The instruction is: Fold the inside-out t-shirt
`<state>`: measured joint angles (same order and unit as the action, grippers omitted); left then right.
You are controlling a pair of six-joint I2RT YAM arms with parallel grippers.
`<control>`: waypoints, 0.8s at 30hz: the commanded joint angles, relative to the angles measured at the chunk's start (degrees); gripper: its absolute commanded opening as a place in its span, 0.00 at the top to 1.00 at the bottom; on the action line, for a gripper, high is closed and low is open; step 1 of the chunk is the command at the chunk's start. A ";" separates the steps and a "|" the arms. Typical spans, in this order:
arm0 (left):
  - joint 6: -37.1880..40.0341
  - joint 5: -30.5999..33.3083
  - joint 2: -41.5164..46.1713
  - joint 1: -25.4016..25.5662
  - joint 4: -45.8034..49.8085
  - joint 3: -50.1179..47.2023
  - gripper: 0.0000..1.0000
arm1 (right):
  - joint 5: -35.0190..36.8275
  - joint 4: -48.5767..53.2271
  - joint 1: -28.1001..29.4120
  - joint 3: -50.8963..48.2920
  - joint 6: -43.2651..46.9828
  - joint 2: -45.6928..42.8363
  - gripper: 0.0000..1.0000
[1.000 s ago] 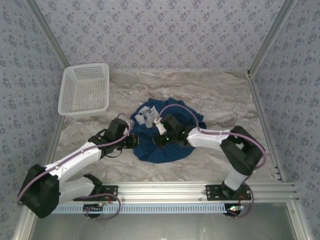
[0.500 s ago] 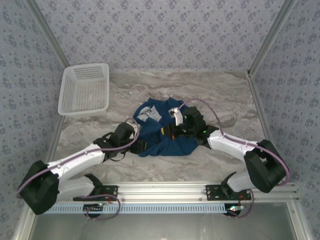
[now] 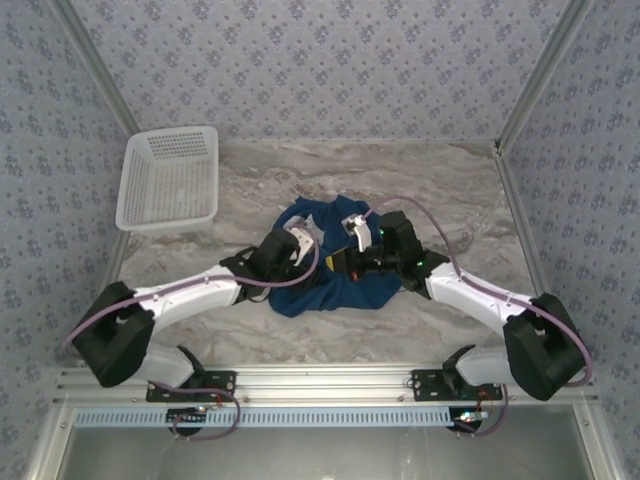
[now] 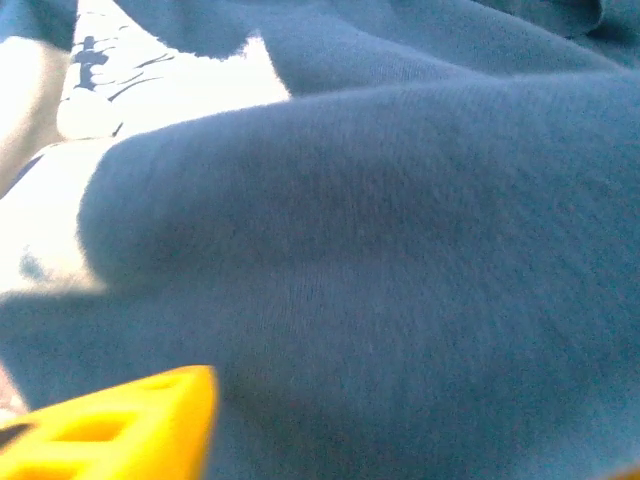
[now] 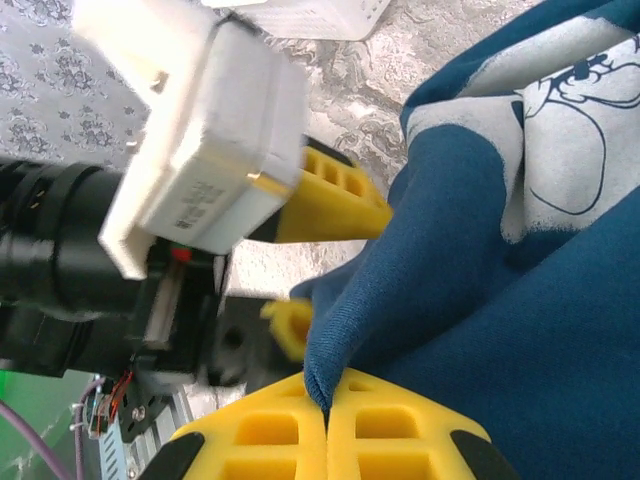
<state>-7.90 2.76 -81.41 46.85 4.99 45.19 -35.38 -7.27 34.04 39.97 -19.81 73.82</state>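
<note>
The dark blue t-shirt (image 3: 345, 285) lies bunched in the middle of the table, its whitish print (image 3: 319, 232) facing up near the far side. My right gripper (image 5: 327, 412) is shut on a raised fold of the t-shirt (image 5: 470, 300); the print (image 5: 570, 110) shows just beyond. My left gripper (image 3: 312, 255) has come in from the left and stands open against the same fold, its yellow fingers (image 5: 335, 205) spread on either side of the cloth edge. In the left wrist view the t-shirt (image 4: 400, 220) lies close in front of one yellow fingertip (image 4: 130, 430).
A white lattice basket (image 3: 168, 180) stands at the back left against the wall. Patterned walls close in the marble table (image 3: 450, 190) on three sides. A metal rail (image 3: 330, 380) runs along the near edge. The two grippers are very close together over the shirt.
My left arm has swung right, from the shirt's left edge onto its middle. My right gripper has lifted its fold of cloth and is still moving.
</note>
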 commanded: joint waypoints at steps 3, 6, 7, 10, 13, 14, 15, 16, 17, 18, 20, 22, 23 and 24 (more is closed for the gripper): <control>-1.17 -18.52 -1.80 -2.35 4.42 9.76 0.94 | 19.52 16.09 -0.89 1.15 7.02 -5.40 0.96; -10.61 -34.77 -0.65 -5.61 5.36 11.03 1.00 | 37.97 24.37 1.48 3.99 7.18 -5.63 0.88; -13.63 -36.61 -0.35 -6.02 5.66 11.13 1.00 | 39.31 24.63 2.07 4.28 7.17 -5.68 0.83; -19.86 -39.45 -0.46 -6.84 6.32 11.31 1.00 | 37.18 21.82 4.71 3.04 7.80 -6.93 0.70; -22.67 -40.82 -0.38 -7.57 6.23 11.37 1.00 | 31.37 17.24 6.44 0.23 7.83 -9.37 0.59; -23.36 -41.34 -0.31 -7.85 6.06 11.41 1.00 | 29.60 15.66 6.88 -0.74 7.33 -10.23 0.54; -23.71 -41.88 -0.22 -7.99 5.75 11.43 1.00 | 28.70 14.67 7.12 -1.47 6.91 -10.65 0.51; -24.08 -42.21 -0.04 -7.98 5.81 11.62 1.00 | 27.57 12.46 7.74 -2.82 6.41 -11.21 0.46; -24.17 -42.30 0.16 -8.00 5.89 11.76 1.00 | 27.46 11.13 8.34 -3.60 6.12 -11.29 0.43; -24.39 -42.32 0.30 -8.04 5.81 11.82 1.00 | 27.87 10.35 8.85 -4.05 5.87 -10.95 0.42; -24.94 -42.10 0.28 -8.16 5.80 12.03 1.00 | 29.58 10.14 10.05 -4.46 5.40 -10.62 0.45; -25.53 -41.58 0.13 -8.31 5.94 12.13 1.00 | 32.35 10.40 12.03 -4.55 5.40 -11.16 0.52; -25.67 -41.45 0.00 -8.34 6.04 12.13 1.00 | 34.26 10.76 13.23 -4.63 5.52 -11.77 0.53; -25.81 -41.37 -0.08 -8.50 6.06 12.14 1.00 | 35.69 11.12 14.29 -4.65 5.65 -12.28 0.53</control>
<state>-32.10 -36.84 -82.98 38.92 10.52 55.57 -3.95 5.26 46.28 35.64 -13.91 63.13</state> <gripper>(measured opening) 0.047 0.475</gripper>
